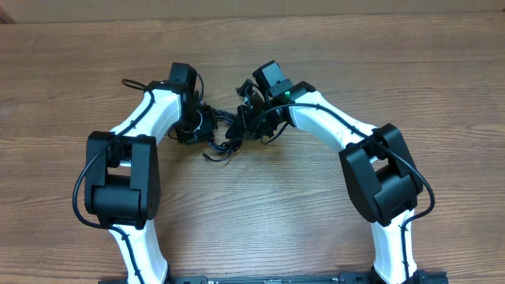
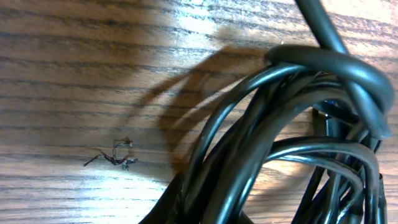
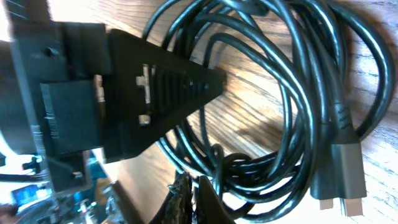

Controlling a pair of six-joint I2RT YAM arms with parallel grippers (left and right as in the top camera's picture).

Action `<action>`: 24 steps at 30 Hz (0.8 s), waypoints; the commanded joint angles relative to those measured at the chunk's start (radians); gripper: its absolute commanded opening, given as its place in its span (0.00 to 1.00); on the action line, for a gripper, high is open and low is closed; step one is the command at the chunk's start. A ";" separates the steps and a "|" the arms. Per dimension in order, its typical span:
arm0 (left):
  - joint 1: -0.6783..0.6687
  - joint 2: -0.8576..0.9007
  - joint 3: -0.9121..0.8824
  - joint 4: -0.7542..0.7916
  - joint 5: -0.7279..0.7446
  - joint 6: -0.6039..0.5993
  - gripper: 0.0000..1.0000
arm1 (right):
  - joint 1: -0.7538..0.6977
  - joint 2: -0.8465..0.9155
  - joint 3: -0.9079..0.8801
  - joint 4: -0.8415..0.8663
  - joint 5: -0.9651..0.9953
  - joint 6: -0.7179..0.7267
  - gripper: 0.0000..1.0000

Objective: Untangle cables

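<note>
1. From overhead, the two white arms (image 1: 316,118) reach into the middle of the upper half of the frame. The left hand (image 1: 208,125) and right hand (image 1: 245,122) sit nearly nose to nose over the wooden desk (image 1: 394,47).
2. The cables (image 1: 221,150) are a black clump right between and just below the two hands, about dead centre. A few loose loops spill toward the bottom of the frame onto the desk.
3. The right hand is closed all the way. In the right wrist view its ribbed black finger (image 3: 168,81) lies across the upper left, and strands run behind it. Honestly can't tell if any strand is actually pinched.
4. In that same view the cables (image 3: 273,177) loop all over the right side. There's a grey plug (image 3: 344,167) at the lower right and a second plug end just beside it.
5. The left wrist view is so close the cables hide most of the hand, so I can't tell if the left hand is open, closed or holding anything.
6. In that view the cables (image 2: 336,62) crowd the right half, with one strand wrapped around the bundle at the upper right. A small dark scratch (image 2: 115,154) shows on bare wood at the lower left.
</note>
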 commanded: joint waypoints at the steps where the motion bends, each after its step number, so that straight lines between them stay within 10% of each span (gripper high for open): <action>1: -0.009 0.055 -0.051 -0.020 -0.124 0.009 0.09 | -0.013 0.002 0.026 0.055 -0.148 0.004 0.04; 8: -0.010 0.055 -0.056 -0.045 -0.211 0.008 0.09 | -0.036 0.002 0.026 0.013 -0.113 -0.004 0.04; 13: -0.010 0.055 -0.057 -0.041 -0.094 0.017 0.04 | -0.014 0.002 0.016 -0.105 0.021 -0.005 0.23; 24: 0.002 0.031 -0.053 0.022 0.249 0.440 0.04 | 0.051 0.002 -0.019 -0.103 0.080 -0.056 0.24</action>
